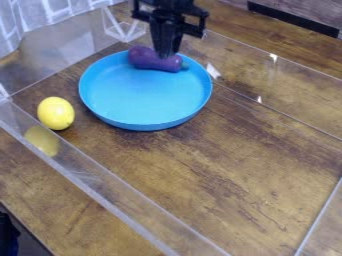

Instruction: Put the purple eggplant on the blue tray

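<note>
wooden tabletop (235, 170), blue tray (144, 104) holding purple eggplant (154, 60)

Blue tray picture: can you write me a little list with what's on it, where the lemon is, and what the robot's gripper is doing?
tray: blue tray, round, raised rim
on the tray: purple eggplant, near the far edge
lemon: yellow lemon, beside the tray, not on it
gripper: gripper, shut, at the eggplant; whether it grips it, I can't tell
table: wooden table, brown
</note>
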